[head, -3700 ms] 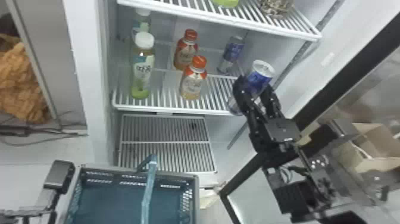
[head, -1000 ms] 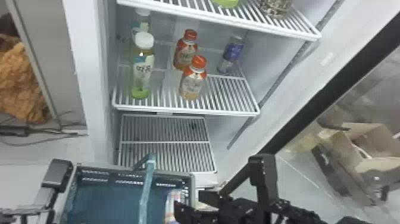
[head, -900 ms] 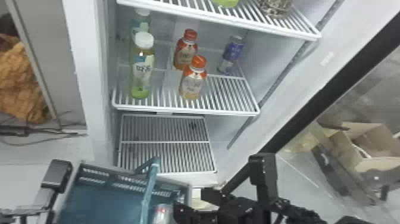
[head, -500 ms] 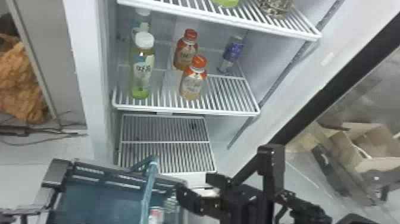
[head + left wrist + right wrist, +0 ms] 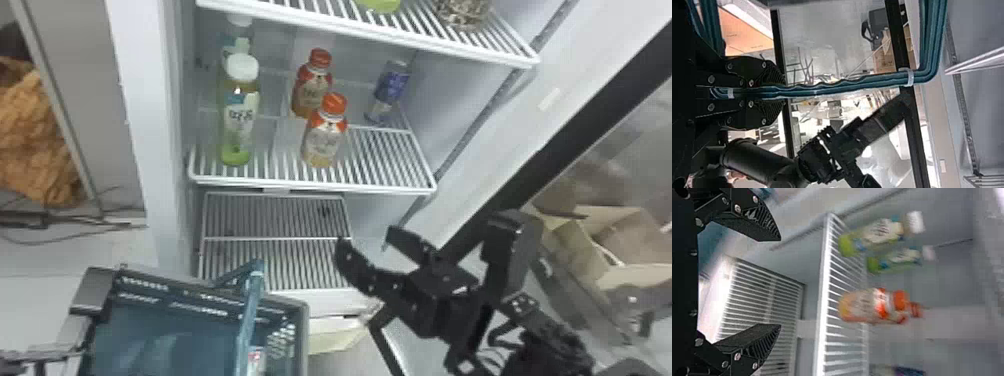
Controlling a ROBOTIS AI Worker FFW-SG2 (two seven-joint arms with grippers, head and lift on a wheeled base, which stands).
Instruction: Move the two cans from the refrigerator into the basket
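- About half of the job is being judged as done: one can seems to be in and one is being left to fetch.
- What is being taken for the first can (image 5: 255, 357) – a small red and white bit – is sitting in the basket (image 5: 304, 325), down and to the left of the right pincer (image 5: 367, 239). It is being partly hidden by the handle (image 5: 250, 310), so which way it is lying cannot be told.
- The blue can (image 5: 391, 87) is standing far back on the shelf (image 5: 360, 188), above and well beyond the right pincer's tips. It is not being touched.
- The right pincer is being held wide open, with nothing being gripped, near the front of the fridge.
- The handle is being squeezed between the fingers of the left pincer (image 5: 766, 93), so the basket is being held by it.
- The reach to the blue can, the grab and the drop into the basket are being left to do.
- The blue can is looking round, smooth and shiny, like thin metal.
- Up and to the left of the right pincer, green bottles (image 5: 237, 120) and orange bottles (image 5: 325, 135) are standing – see-through ones, with round caps.
- The shelf is being made up of thin, hard white bars. The basket is looking like stiff blue-green plastic, with rows of little holes under its rim.
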